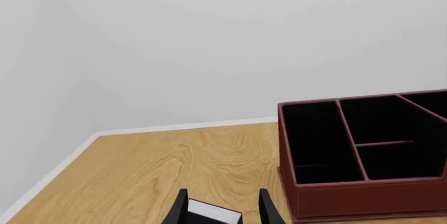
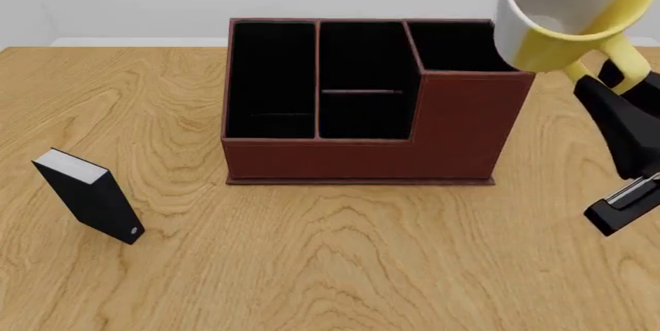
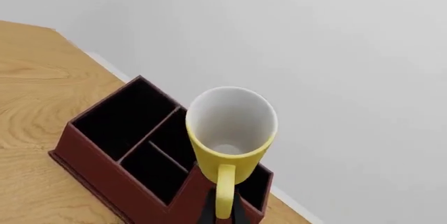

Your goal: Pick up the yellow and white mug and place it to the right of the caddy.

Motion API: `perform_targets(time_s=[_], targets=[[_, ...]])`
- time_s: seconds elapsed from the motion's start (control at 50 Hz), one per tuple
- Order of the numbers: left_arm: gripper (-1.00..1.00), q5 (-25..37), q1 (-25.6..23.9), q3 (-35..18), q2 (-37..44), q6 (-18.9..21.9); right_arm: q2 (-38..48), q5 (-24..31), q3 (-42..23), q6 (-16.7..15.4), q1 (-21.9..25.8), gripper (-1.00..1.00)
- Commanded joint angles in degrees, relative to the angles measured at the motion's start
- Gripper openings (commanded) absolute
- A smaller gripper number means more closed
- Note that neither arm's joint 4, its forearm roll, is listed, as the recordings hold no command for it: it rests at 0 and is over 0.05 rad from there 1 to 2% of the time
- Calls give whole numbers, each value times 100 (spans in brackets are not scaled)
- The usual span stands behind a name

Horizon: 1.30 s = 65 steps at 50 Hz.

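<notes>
**Mug held aloft, right of caddy**

Mug status: I have the yellow and white mug (image 2: 562,18) clamped by its handle in the right gripper (image 2: 608,76), raised above the caddy (image 2: 454,134), near its right end. Left gripper (image 1: 222,214) jaws stand apart, empty.

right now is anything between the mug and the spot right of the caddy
Nothing visible. The right gripper holds the yellow and white mug by its handle, in the air above the caddy's right end; the table there shows bare.
</notes>
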Motion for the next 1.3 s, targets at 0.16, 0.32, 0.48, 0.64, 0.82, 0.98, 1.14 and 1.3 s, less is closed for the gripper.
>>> perform_targets(time_s=[0.16,0.32,0.48,0.64,0.82,0.98,1.14,1.3], targets=[[100,-30,14,40,0,1,-145,206,-221,231,-666,-100],[100,-75,22,111,0,3,-94,192,-276,323,-928,-100],[100,-51,29,85,0,-3,-36,169,-372,403,-1307,-100],[100,-23,31,40,0,2,33,151,-425,519,-1526,-100],[100,-11,9,36,0,6,100,103,-440,611,-1819,-100],[100,-64,-18,87,0,-2,189,38,-411,635,-2108,-100],[100,-80,18,128,0,8,327,-115,-368,742,-2403,-100],[100,-88,27,155,0,-2,443,-225,-364,797,-2653,-100]])
